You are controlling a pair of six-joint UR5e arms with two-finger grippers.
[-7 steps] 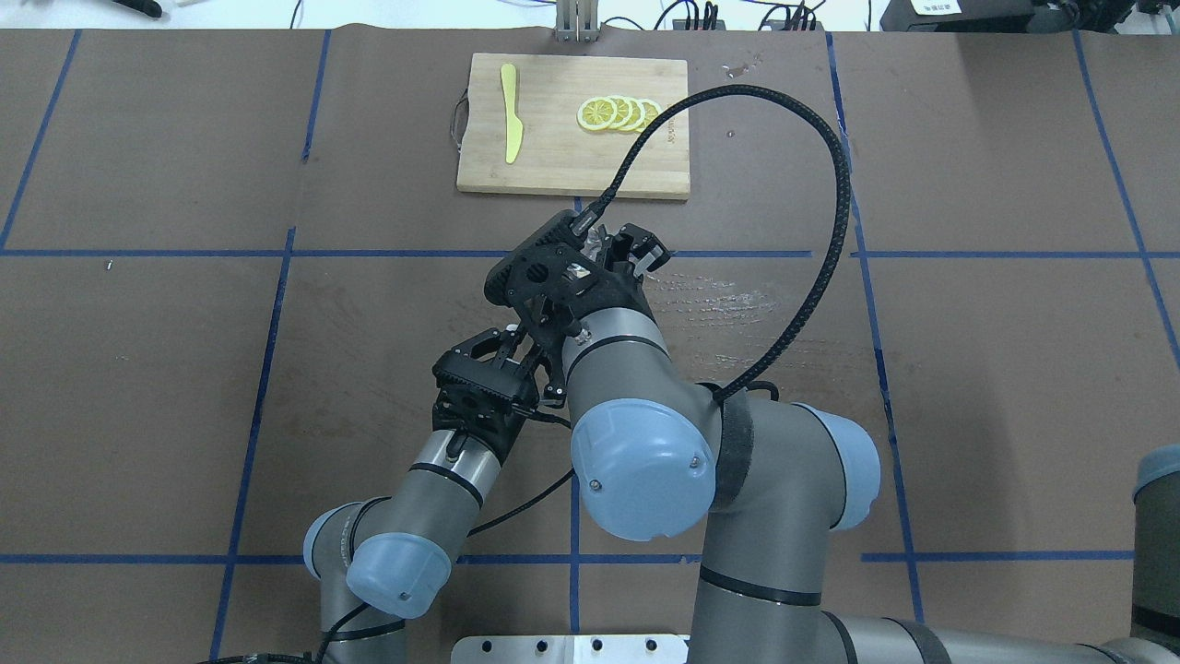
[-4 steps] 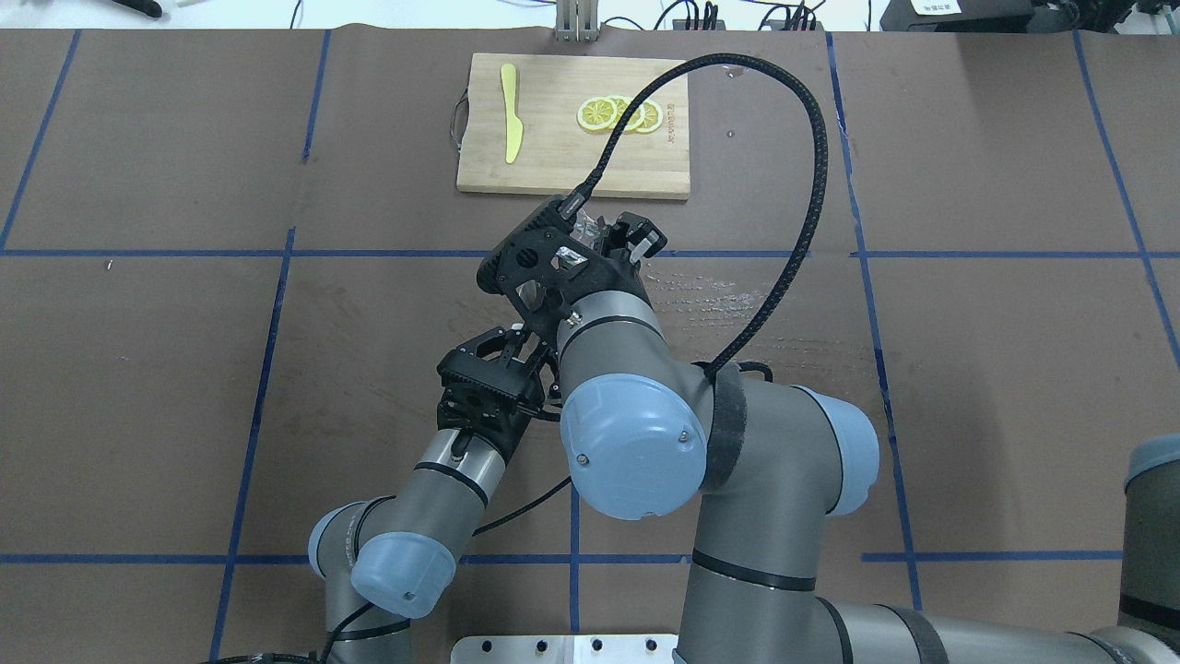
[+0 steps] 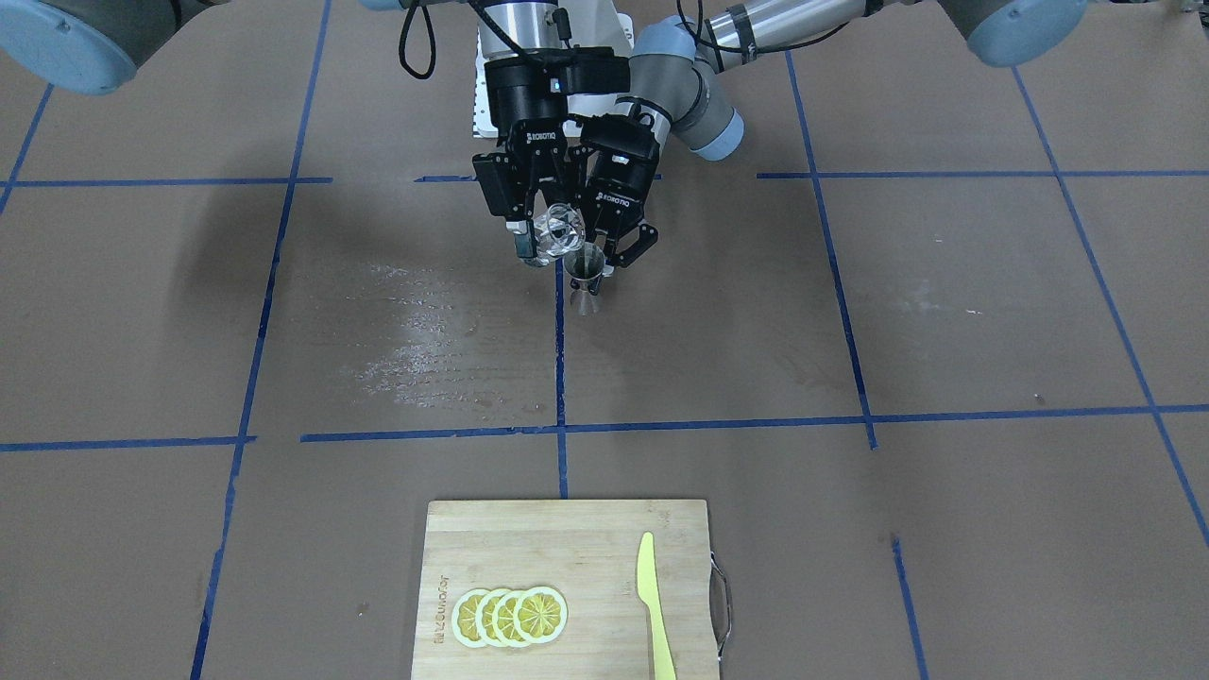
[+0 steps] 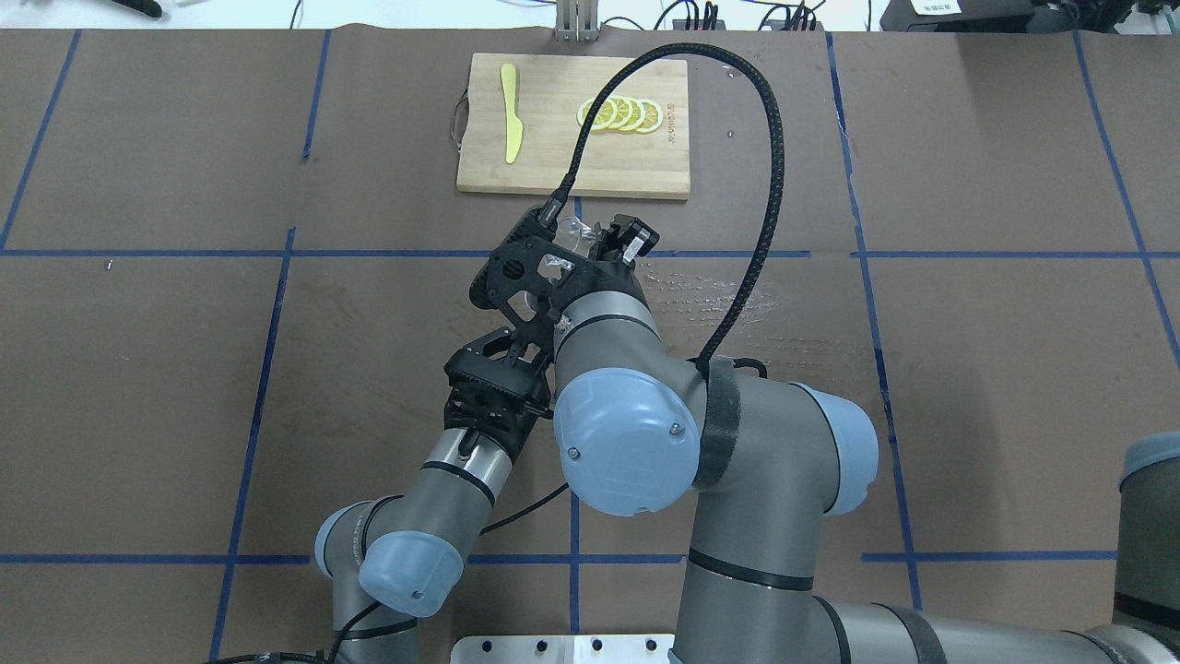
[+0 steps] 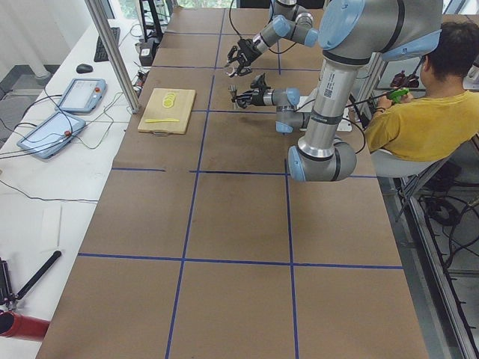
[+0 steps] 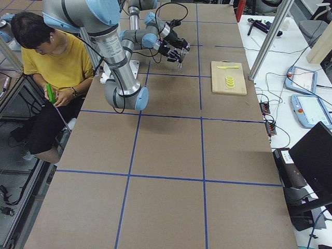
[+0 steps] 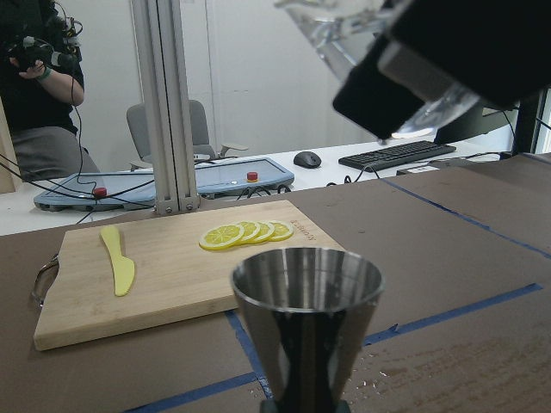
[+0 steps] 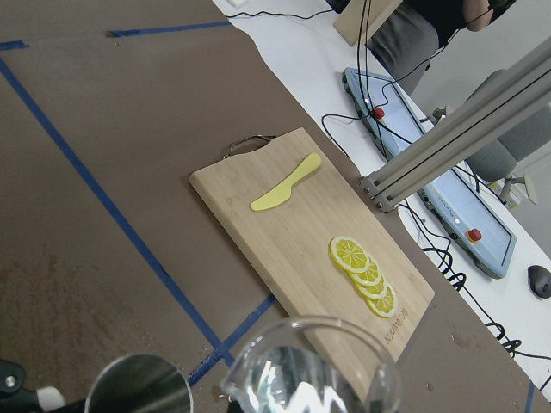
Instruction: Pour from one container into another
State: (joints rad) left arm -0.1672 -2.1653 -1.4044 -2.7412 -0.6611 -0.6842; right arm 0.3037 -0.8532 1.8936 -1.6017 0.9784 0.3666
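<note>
Robotics laboratory. Evidence: brown-covered table (image 4: 968, 369) gridded with blue tape (image 4: 138, 252), aluminium frame post (image 5: 114, 52), teach pendant (image 5: 81, 93), seated operator (image 6: 57, 65).

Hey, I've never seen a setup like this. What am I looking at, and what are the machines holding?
These are two robot arms at a brown table, each ending in a two-finger gripper. Two cameras look down from behind and across the table, two from its ends, one rides on each wrist. The right gripper holds a clear glass cup, tilted, a little above and beside a steel jigger that the left gripper seems to grip. Farther out lies a wooden cutting board with lemon slices and a yellow knife. The person in yellow is an operator.
</note>
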